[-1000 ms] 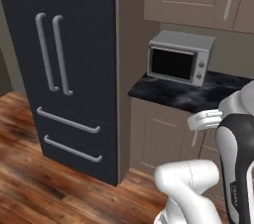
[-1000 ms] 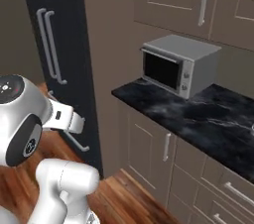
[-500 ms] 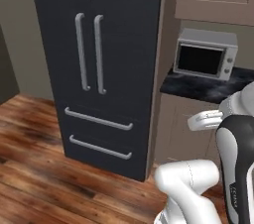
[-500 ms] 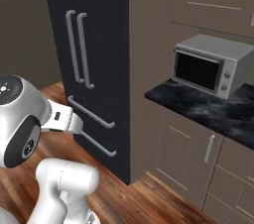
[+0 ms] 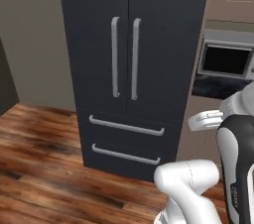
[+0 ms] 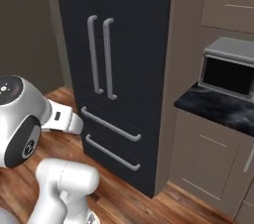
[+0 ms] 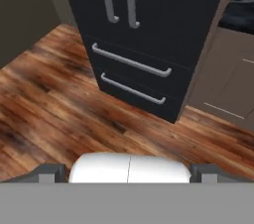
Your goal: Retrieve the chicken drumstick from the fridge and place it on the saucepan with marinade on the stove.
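The fridge [image 5: 154, 5] is a tall black unit with both doors shut, and it stands straight ahead of me. Its two grey bar handles [image 5: 124, 57] meet at the middle seam. Below them are two drawers [image 7: 149, 82], each with a grey bar, both pushed in. The same fridge [image 6: 134, 10] shows from the other side. My gripper [image 7: 128, 172] is open, with its dark fingertips [image 7: 49, 172] far apart and nothing between them. It hangs low over the wooden floor, well short of the fridge [image 7: 168, 5]. The chicken drumstick is hidden. The saucepan and the stove are out of view.
A grey microwave [image 6: 230, 67] sits on a dark stone counter [image 6: 213, 106] right of the fridge, above beige cabinet doors [image 6: 208, 158]. Wooden floor [image 7: 54, 99] stretches between me and the fridge. A dull wall [image 5: 34, 39] runs to the fridge's left.
The whole picture has shifted: the base has moved, so the fridge now stands in the middle and larger, and the microwave sits at the right edge. The gripper has stayed open.
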### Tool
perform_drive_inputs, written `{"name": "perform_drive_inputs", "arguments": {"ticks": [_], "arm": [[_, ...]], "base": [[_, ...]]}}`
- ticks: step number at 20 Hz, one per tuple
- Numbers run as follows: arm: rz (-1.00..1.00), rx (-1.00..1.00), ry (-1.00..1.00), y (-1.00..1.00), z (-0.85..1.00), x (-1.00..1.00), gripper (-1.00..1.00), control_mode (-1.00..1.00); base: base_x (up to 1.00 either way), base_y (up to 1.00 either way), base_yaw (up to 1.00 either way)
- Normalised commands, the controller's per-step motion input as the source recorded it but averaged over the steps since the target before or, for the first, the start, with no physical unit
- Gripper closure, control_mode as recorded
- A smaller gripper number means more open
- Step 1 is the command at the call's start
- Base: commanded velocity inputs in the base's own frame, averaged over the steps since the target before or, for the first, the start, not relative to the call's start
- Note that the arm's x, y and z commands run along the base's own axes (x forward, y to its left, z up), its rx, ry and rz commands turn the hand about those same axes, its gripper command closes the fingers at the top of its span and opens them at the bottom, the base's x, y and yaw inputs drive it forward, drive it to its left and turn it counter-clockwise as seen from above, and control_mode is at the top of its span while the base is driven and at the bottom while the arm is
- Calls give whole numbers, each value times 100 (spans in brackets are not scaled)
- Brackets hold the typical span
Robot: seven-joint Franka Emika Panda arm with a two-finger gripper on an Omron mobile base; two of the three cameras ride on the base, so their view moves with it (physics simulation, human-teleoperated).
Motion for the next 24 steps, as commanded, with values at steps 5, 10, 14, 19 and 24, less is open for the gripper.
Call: {"name": "perform_drive_inputs", "arguments": {"ticks": [5,10,14,19,24], "arm": [[0,0,0,0,0,0,-100,100],[0,0,0,0,0,0,-100,100],[0,0,0,0,0,0,-100,100],[0,0,0,0,0,0,-100,100],[0,0,0,0,0,0,-100,100]], "base": [[37,90,-32],[16,67,-32],[0,21,-30],[0,0,-38],[2,20,-37]]}}
